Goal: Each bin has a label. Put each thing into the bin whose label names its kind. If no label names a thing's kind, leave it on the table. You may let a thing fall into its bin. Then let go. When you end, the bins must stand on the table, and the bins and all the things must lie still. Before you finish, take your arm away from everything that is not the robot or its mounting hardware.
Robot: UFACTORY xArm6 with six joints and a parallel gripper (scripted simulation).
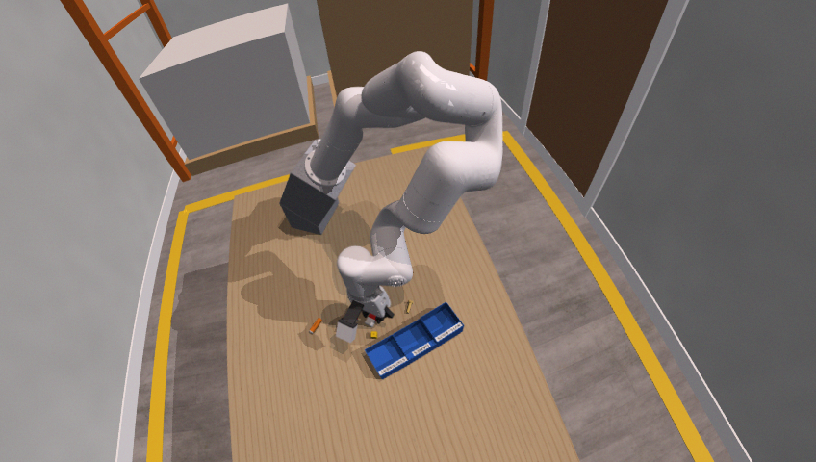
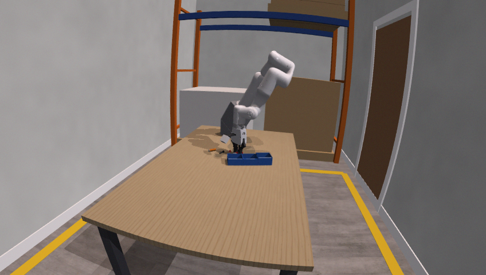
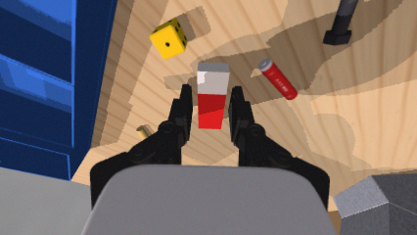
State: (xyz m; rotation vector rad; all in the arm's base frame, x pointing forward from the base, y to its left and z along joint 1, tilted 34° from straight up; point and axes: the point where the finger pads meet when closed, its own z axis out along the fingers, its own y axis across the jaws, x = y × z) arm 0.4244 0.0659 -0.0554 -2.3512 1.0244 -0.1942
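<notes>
My gripper (image 1: 372, 316) (image 2: 238, 152) (image 3: 210, 97) is partly open and low over the table. A red and white block (image 1: 370, 320) (image 3: 211, 110) lies between its fingers, with a gap at each side in the wrist view. A yellow die (image 1: 373, 334) (image 3: 167, 41) lies beyond it. A red battery (image 3: 278, 79) lies to its right. A dark bolt (image 2: 221, 152) (image 3: 342, 24) is farther off. An orange cylinder (image 1: 315, 325) (image 2: 212, 149) lies apart. A small brass-coloured piece (image 1: 408, 306) (image 3: 142, 131) is partly hidden by a finger. The three-bin blue tray (image 1: 381, 375) (image 2: 250, 162) has labels too small to read surely.
The blue tray's wall stands at the left of the wrist view, near the die and the brass-coloured piece. The arm's dark base (image 1: 309, 204) (image 3: 364, 201) stands at the table's back. The table (image 1: 320, 400) (image 2: 191, 204) extends in front of the tray.
</notes>
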